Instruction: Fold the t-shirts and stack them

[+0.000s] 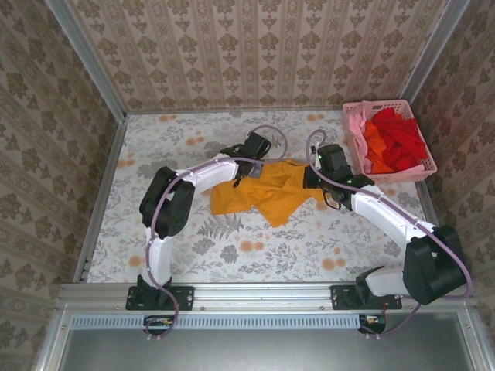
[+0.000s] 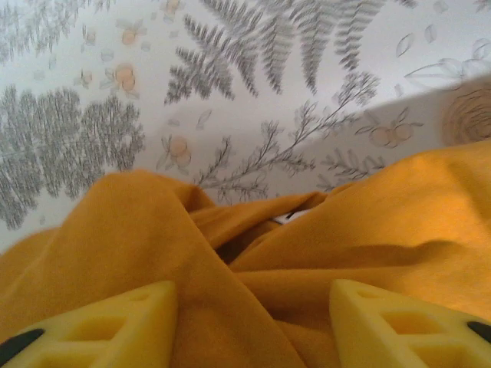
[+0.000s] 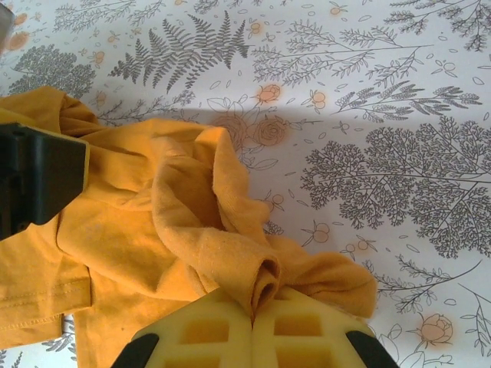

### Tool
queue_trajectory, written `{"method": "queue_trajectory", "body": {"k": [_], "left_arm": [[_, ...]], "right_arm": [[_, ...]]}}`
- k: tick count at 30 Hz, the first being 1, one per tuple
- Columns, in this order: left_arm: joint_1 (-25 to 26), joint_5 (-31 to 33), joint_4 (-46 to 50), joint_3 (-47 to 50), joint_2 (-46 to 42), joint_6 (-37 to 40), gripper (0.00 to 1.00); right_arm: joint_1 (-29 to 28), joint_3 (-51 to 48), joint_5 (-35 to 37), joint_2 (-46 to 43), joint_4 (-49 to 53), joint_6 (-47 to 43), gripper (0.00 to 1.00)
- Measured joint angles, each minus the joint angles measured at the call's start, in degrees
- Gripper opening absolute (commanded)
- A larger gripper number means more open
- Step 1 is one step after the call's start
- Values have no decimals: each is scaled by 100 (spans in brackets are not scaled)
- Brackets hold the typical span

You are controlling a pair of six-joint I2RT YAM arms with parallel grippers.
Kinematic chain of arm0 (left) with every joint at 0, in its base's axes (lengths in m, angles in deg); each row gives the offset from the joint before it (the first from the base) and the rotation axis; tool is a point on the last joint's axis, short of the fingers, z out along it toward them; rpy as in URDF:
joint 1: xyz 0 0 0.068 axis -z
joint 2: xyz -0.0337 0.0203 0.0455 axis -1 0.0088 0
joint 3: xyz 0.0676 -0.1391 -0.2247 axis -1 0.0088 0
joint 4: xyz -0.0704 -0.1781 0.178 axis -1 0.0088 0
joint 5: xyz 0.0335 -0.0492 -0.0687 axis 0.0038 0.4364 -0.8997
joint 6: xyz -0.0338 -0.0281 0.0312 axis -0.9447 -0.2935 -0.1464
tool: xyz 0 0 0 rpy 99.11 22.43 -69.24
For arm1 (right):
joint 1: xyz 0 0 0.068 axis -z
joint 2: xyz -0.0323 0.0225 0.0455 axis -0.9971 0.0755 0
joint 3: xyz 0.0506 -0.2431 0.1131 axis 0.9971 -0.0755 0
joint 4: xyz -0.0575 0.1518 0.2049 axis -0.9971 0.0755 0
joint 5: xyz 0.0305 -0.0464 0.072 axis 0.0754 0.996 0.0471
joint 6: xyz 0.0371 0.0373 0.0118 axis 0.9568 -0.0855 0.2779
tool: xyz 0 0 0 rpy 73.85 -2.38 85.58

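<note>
**Two grippers on one crumpled shirt, and only one has a hold**

The right gripper (image 3: pixel 252 314) is pressed together on a rolled fold of the orange-yellow t-shirt (image 3: pixel 153 230) right at its tips, and the rest sprawls wrinkled ahead of it. The left gripper (image 2: pixel 253 307) stands spread, a ridge of cloth bunched between its fingers but not clamped. The danger: the left bites two layers at once, or the right's thin pinch slips under tension, so the shirt comes up twisted. More t-shirts (image 1: pixel 398 143) wait in the basket (image 1: pixel 421 166) beyond the right gripper.
</note>
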Motion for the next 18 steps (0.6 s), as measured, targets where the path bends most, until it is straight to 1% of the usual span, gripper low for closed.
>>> {"method": "queue_trajectory", "body": {"k": [1, 3, 4, 5, 8, 11, 15, 18], "left_arm": [[-2, 31, 66, 0, 11, 20, 25], [-22, 72, 142, 2, 7, 20, 10], [-42, 85, 149, 2, -2, 9, 4], [-61, 96, 140, 24, -15, -4, 0], [-149, 136, 140, 238, -168, -28, 0], [-236, 205, 146, 625, -608, -31, 0], [-411, 267, 120, 1158, -1637, -87, 0], [-656, 260, 37, 1589, -2511, -210, 0]], "right_arm": [[20, -11, 7, -17, 2, 0, 0], [59, -20, 9, -37, 2, 0, 0], [79, -20, 9, -44, 0, 0, 0], [94, -22, 9, -46, 0, 0, 0], [136, -22, 13, -48, 0, -2, 0], [177, -22, 24, -48, 0, -2, 0], [243, -22, 68, -48, 0, -2, 0], [319, -22, 149, -48, 2, 0, 0]]}}
